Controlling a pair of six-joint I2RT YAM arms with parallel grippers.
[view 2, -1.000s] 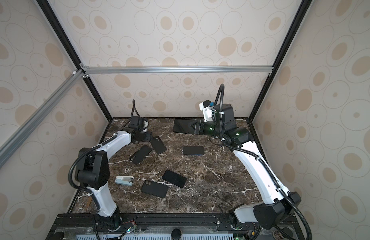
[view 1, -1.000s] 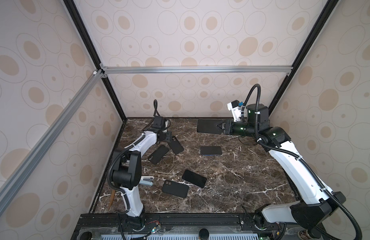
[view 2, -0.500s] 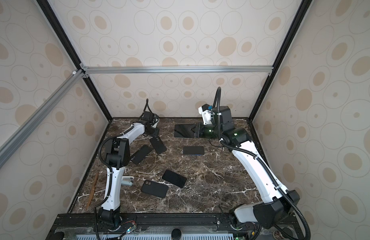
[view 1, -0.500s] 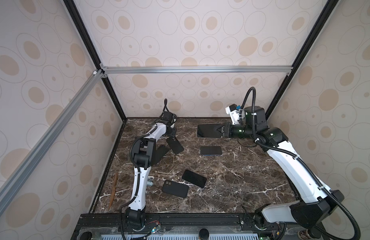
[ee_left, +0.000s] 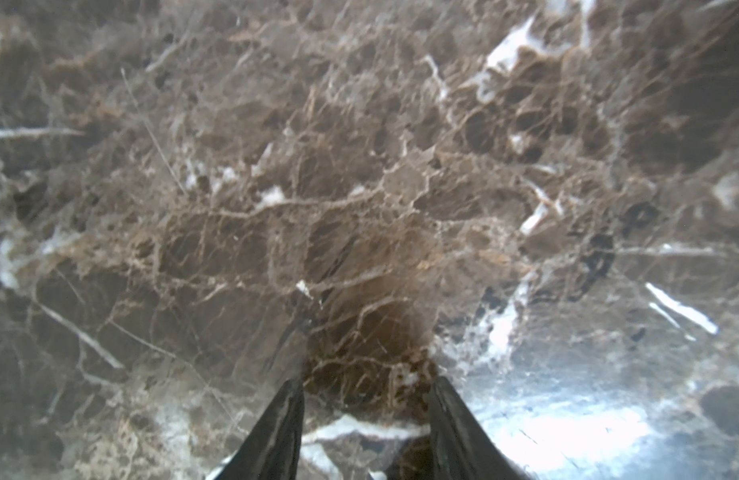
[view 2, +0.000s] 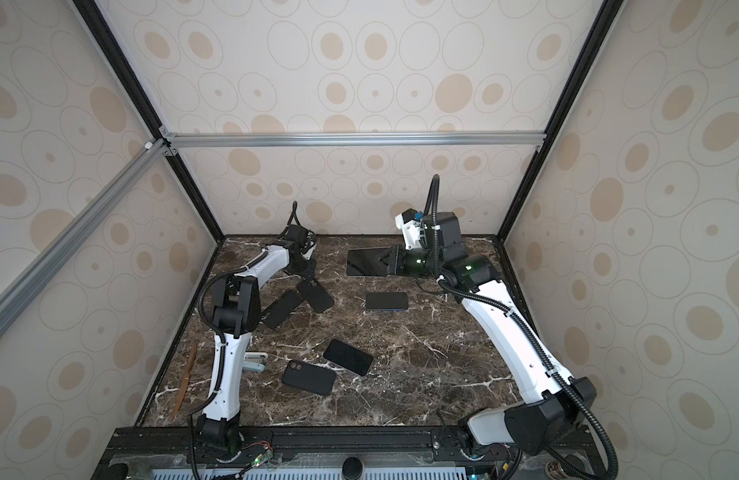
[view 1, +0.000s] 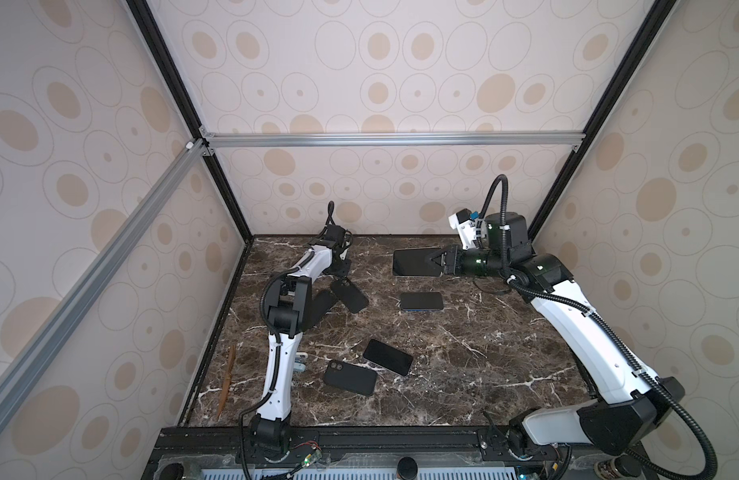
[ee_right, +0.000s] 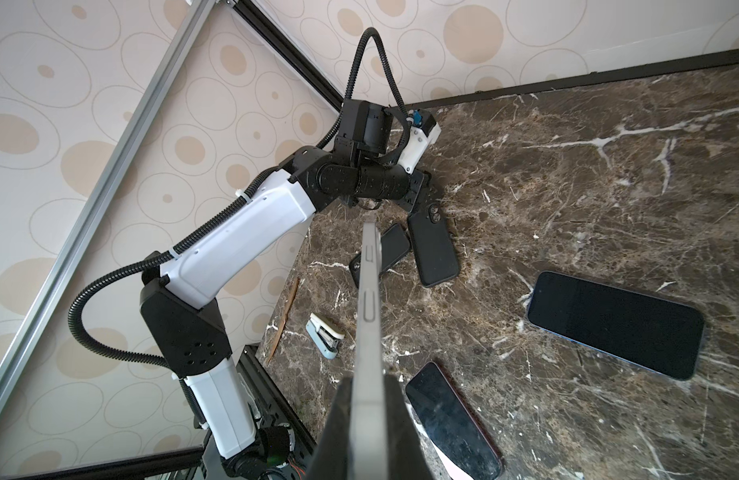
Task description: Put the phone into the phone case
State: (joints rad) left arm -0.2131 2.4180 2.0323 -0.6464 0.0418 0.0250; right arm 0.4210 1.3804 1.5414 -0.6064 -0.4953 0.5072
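My right gripper (view 1: 438,262) is shut on a dark-screened phone (view 1: 413,262), held upright on its long edge above the back of the table in both top views. In the right wrist view the phone (ee_right: 369,291) shows edge-on between the fingers of this gripper (ee_right: 369,382). A black phone case (view 1: 349,295) with a camera hole lies at the back left, partly over another dark slab (view 1: 320,307). My left gripper (view 1: 340,269) sits low just behind that case (ee_right: 432,245). In the left wrist view the left gripper (ee_left: 365,382) is open over bare marble.
On the marble table (view 1: 484,353) lie a blue-edged phone (view 1: 421,301), another phone (view 1: 387,356) and a second black case (view 1: 350,377) near the front. A stapler (view 2: 255,361) and a wooden stick (view 1: 226,382) lie by the left wall.
The left arm's elbow has swung up and inward, and its jaws have narrowed while staying apart. The right gripper has shifted slightly with the phone.
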